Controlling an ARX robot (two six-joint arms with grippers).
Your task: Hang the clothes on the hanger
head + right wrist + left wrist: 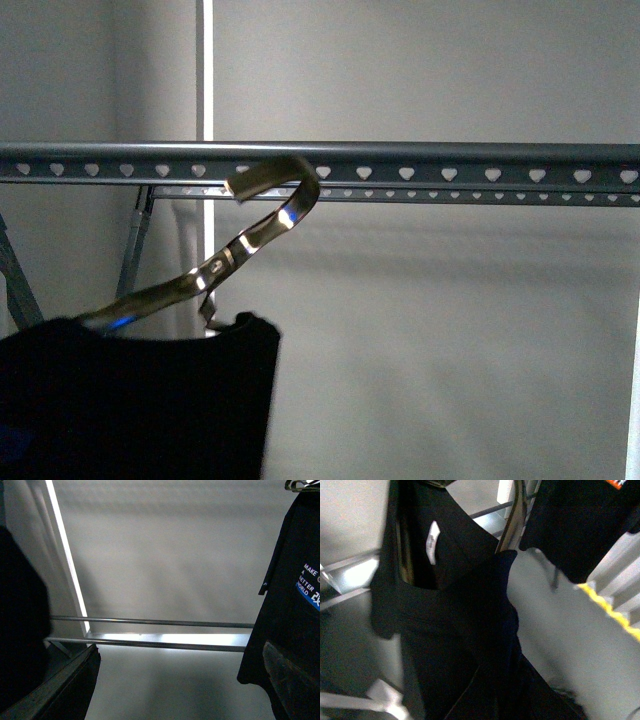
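Note:
The grey rail with heart-shaped holes runs across the front view. Just in front of it a shiny curved metal hook rises from the neck of the black T-shirt at the lower left; its tip is level with the rail's lower edge. In the left wrist view the T-shirt fills the middle, with a white neck label and the hook above. My left gripper is shut on this cloth and hidden by it. My right gripper is open and empty, with its fingers apart.
Another black T-shirt with a white-and-blue print hangs close beside my right gripper; it also shows in the left wrist view. Two thin lower bars cross behind. Crossed grey legs stand at the left. Yellow-black tape marks the floor.

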